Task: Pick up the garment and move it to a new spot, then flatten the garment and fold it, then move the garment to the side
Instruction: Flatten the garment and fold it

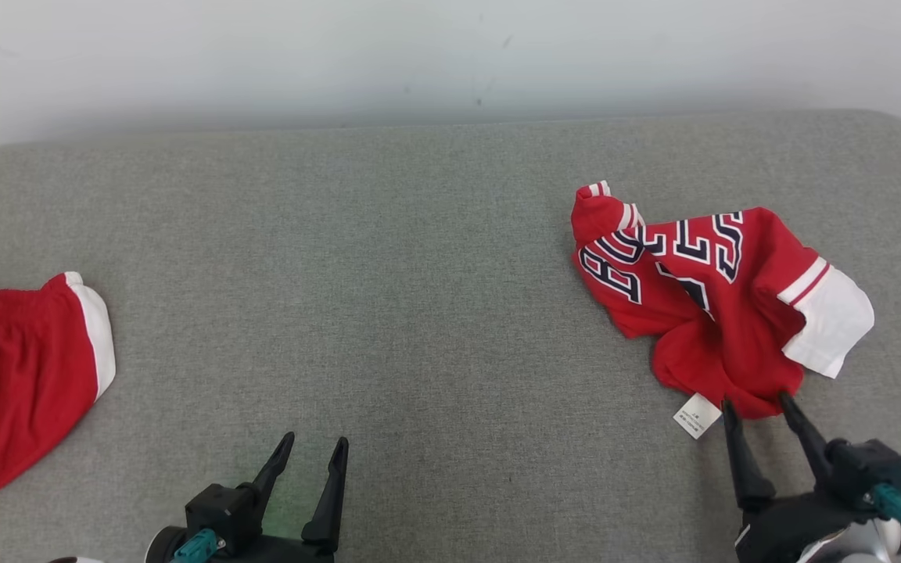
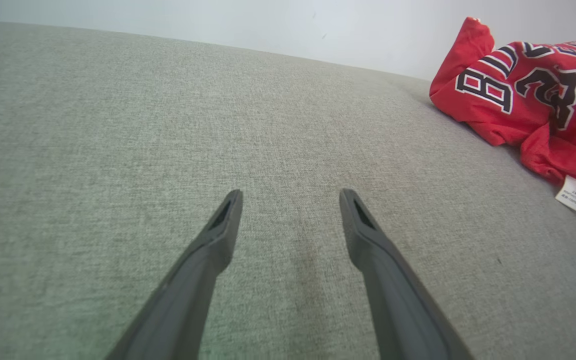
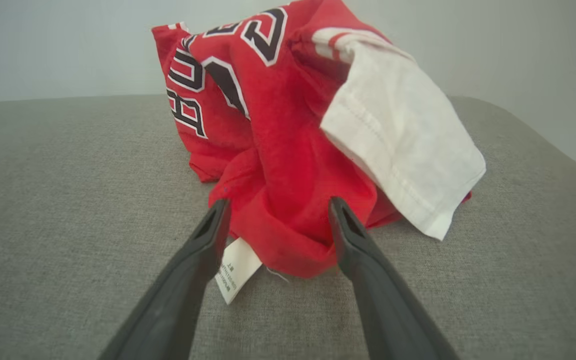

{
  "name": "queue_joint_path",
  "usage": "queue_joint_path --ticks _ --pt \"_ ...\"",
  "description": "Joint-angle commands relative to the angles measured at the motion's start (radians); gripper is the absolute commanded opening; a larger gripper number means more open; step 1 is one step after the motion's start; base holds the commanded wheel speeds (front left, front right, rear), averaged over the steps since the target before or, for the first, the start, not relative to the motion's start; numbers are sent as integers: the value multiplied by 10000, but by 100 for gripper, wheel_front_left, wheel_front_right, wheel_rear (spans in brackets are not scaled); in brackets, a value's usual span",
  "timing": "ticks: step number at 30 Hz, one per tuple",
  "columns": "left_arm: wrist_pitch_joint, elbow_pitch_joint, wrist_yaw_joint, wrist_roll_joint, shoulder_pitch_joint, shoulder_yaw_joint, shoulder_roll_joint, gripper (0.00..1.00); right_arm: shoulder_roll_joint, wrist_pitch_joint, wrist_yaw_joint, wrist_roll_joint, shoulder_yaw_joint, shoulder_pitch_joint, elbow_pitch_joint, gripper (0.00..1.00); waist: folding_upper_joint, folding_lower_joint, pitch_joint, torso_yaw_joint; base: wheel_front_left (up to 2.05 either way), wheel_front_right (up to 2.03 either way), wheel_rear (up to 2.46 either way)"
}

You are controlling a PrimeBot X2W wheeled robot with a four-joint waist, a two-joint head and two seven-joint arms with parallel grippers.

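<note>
Shirt [image 1: 720, 305]: lay crumpled at right of grey cushion [image 1: 419, 274] | right gripper [image 1: 755, 400]: fingers spread wide, straddling the near red fold beside the label [image 1: 697, 414], nothing pinched, likely placed to grab it | left gripper [image 1: 314, 439]: wide open, empty, over bare cushion

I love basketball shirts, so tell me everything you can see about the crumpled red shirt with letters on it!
The red shirt is a soft-looking jersey with dark, white-edged letters and numbers, a white sleeve with red-striped trim, and a small white care label poking out at its near edge. It lies crumpled in a heap, not flat, on the right part of the grey cushion. The right end effector is open, its two fingers either side of the nearest fold, not gripping it.
</note>
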Motion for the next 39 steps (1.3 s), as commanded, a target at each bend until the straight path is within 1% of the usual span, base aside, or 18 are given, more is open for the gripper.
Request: queue_joint_path --ticks 1,4,7,10,14,20,28,32,39 --pt "-14 17 -7 85 43 -15 8 100 -4 -48 -10 -24 49 160 182 100 0 0 17 71 0 0 0" --pt "-14 35 10 67 53 -51 9 100 98 -49 -10 99 189 121 543 100 0 0 20 176 0 0 0" --pt "-14 50 35 8 83 -67 8 100 295 -50 -10 324 44 207 1159 100 0 0 19 298 0 0 0" --pt "-14 70 29 -2 87 -62 11 100 452 -50 -10 448 203 224 1479 100 0 0 33 373 0 0 0" --pt "-14 56 49 24 102 -51 7 100 586 -50 -10 700 363 151 1739 100 0 0 81 428 0 0 0" --pt "-14 31 58 37 45 -76 7 100 581 -50 -10 630 317 -122 1695 100 0 0 194 465 0 0 0" --pt "-14 110 31 -34 -45 -176 7 100 884 -41 -10 738 375 -474 2107 100 0 0 336 618 0 0 0" --pt "-14 102 28 -24 -65 -186 7 100 1044 -24 -9 977 193 -581 2347 100 0 0 387 726 0 0 0" --pt "-14 98 10 35 -67 -204 9 100 1039 22 -13 640 -297 -761 2942 100 0 0 463 850 0 0 0"
